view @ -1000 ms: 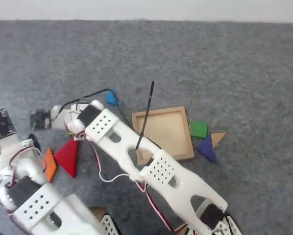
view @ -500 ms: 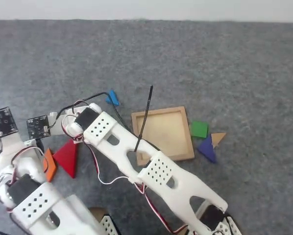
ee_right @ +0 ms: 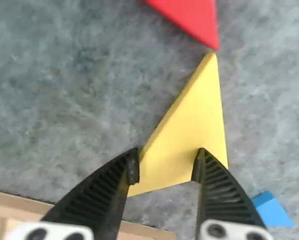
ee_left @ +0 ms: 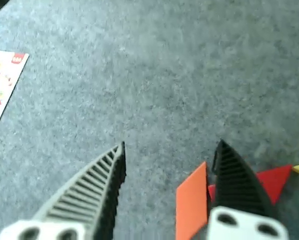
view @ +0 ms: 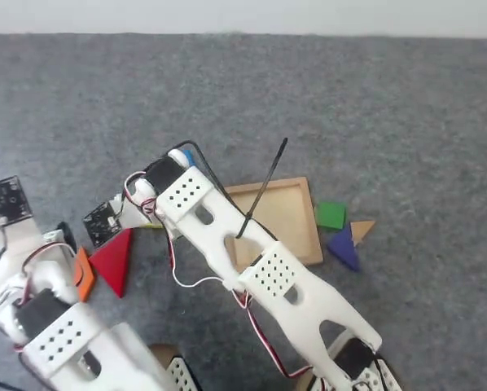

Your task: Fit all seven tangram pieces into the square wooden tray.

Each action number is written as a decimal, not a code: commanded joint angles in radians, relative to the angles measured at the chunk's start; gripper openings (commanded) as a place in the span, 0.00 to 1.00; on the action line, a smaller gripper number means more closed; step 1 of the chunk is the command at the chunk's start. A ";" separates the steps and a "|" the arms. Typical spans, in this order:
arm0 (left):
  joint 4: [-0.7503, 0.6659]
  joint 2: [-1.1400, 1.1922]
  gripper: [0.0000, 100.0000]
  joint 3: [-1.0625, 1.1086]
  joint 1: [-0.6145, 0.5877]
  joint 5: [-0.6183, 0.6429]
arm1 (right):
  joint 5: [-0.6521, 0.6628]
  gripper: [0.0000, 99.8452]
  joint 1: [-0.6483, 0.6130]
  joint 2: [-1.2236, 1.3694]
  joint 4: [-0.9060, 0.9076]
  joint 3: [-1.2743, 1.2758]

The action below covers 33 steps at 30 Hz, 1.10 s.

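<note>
Grey carpet point(view: 374, 106): covers the table under everything.
Right arm point(view: 268, 277): stretches from the near edge across the tray's left part, its wrist beyond the tray's left corner.
Left arm point(view: 56, 334): low at the near left, beside the orange piece.
Square wooden tray point(view: 292, 216): flat on the carpet mid-table; no piece lies in the part that shows.
Right gripper point(ee_right: 166, 155): at the wide end of the yellow triangle; cannot tell whether it grasps it.
Left gripper point(ee_left: 171, 147): spread wide above bare carpet, nothing between the jaws.
Red triangle point(view: 116, 259): left of the tray, next to the orange piece.
Yellow triangle point(ee_right: 194, 120): its tip almost meets the red triangle's tip.
White card point(ee_left: 2, 82): on the carpet, well apart from the left gripper.
Orange piece point(ee_left: 192, 205): just beside one left finger.
Purple triangle point(view: 343, 247): right of the tray.
Green square point(view: 331, 215): beside the tray's right edge.
Tan triangle point(view: 361, 230): touching the purple triangle.
Blue piece point(ee_right: 272, 210): near the yellow triangle's wide end.
</note>
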 commanded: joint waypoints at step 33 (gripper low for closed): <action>-0.032 -0.002 0.27 -0.025 -0.026 0.084 | -0.496 0.16 0.087 0.054 -0.136 -0.107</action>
